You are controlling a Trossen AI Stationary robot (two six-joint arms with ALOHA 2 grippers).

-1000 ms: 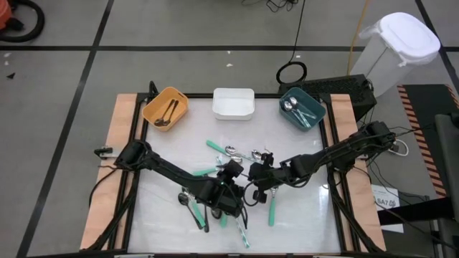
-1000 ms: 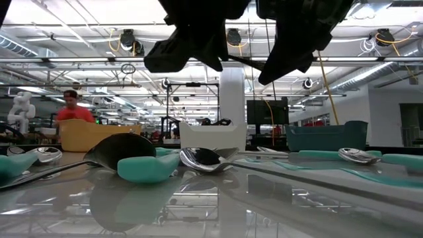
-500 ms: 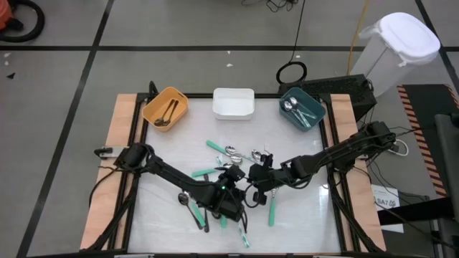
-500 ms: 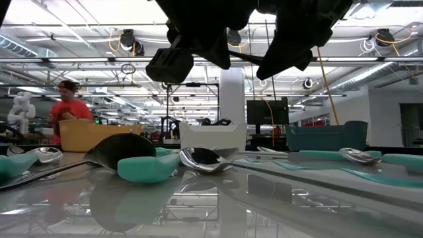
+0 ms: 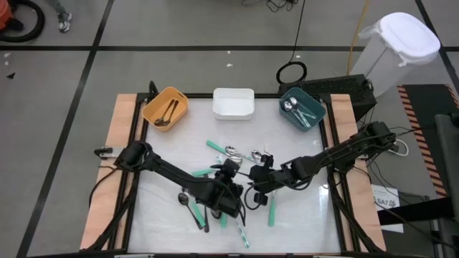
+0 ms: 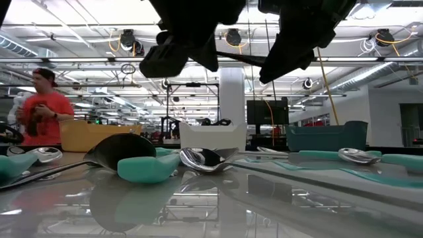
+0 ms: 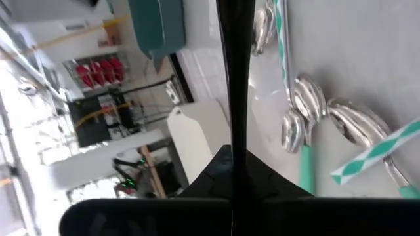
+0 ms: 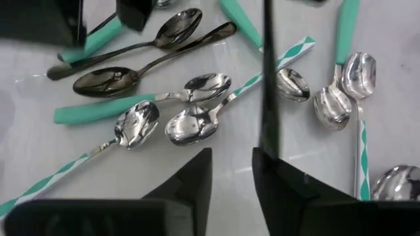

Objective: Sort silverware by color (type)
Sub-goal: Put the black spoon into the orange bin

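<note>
Sitting on the white worktop (image 5: 301,222), three bins are lining its far edge: the orange bin (image 5: 166,107) is holding dark spoons, the teal bin (image 5: 302,108) several more, the white bin (image 5: 233,103) nothing visible. Most silverware (image 8: 164,105) is lying scattered mid-worktop, so sorting looks barely begun. The left end effector (image 5: 231,174) is clamping a black handle (image 7: 235,98); the right end effector (image 5: 259,174), fingers apart, is crowding just beside it.

The middle of the table (image 5: 301,222) is crowded by scattered spoons (image 5: 231,152) and both arms. Its far edge is blocked by the orange bin (image 5: 166,107), white bin (image 5: 233,103) and teal bin (image 5: 302,109). Bare surface is seen along the near corners.
</note>
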